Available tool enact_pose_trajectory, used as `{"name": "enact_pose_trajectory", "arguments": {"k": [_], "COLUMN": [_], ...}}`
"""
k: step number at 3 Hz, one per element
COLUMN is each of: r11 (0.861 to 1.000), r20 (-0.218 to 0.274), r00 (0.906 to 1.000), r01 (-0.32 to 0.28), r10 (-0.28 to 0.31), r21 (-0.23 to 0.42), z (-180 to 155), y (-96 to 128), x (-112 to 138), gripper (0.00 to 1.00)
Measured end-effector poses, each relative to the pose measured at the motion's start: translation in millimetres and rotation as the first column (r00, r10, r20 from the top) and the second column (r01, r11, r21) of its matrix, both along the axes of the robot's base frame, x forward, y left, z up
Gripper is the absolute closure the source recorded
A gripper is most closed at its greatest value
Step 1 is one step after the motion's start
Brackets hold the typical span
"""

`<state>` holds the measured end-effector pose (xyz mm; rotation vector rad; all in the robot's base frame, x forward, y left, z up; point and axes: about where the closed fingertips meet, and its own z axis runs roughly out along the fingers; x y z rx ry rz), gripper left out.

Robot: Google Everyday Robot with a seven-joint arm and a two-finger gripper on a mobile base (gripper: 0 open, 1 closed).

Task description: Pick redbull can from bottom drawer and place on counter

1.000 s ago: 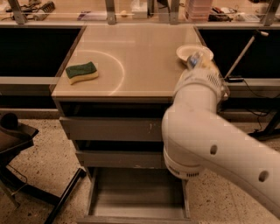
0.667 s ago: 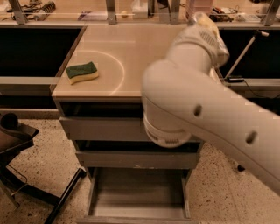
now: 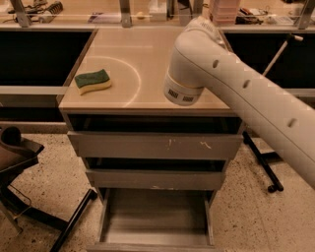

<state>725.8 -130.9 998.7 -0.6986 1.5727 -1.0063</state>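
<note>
The counter is a beige top with a pale arc mark. The bottom drawer is pulled open, and the part of its flat grey bottom that shows is bare. The redbull can is out of view. My white arm reaches from the right across the right side of the counter, with its round joint over the front edge. My gripper is hidden behind the arm, somewhere over the counter's far right part.
A green sponge lies on the counter's left side. Two wider scratched grey drawer fronts sit above the bottom drawer. A dark chair stands at the left and black stand legs at the right. A cluttered shelf runs behind.
My arm has swung left and up across the counter's right side and now covers the spot where the gripper showed a second ago. The sponge and the drawer have not moved.
</note>
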Motion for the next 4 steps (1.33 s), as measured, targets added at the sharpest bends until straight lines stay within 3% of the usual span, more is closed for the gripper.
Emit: {"name": "enact_pose_trajectory", "arguments": {"k": [1,2,4], "r11": [0.986,0.976,0.976], "r20": [-0.161,-0.275,-0.275], "r00": [0.9766,0.9468,0.9468], "r01": [-0.126,-0.119,-0.119], "r10": [0.143,0.166,0.166], "r21": [0.107,0.181,0.181], "z": [-106.3,-173.4,-173.4], "y": [17.1,-9.2,-9.2], "x": [71.9,83.6,83.6], "gripper": [1.00,1.00,0.58]}}
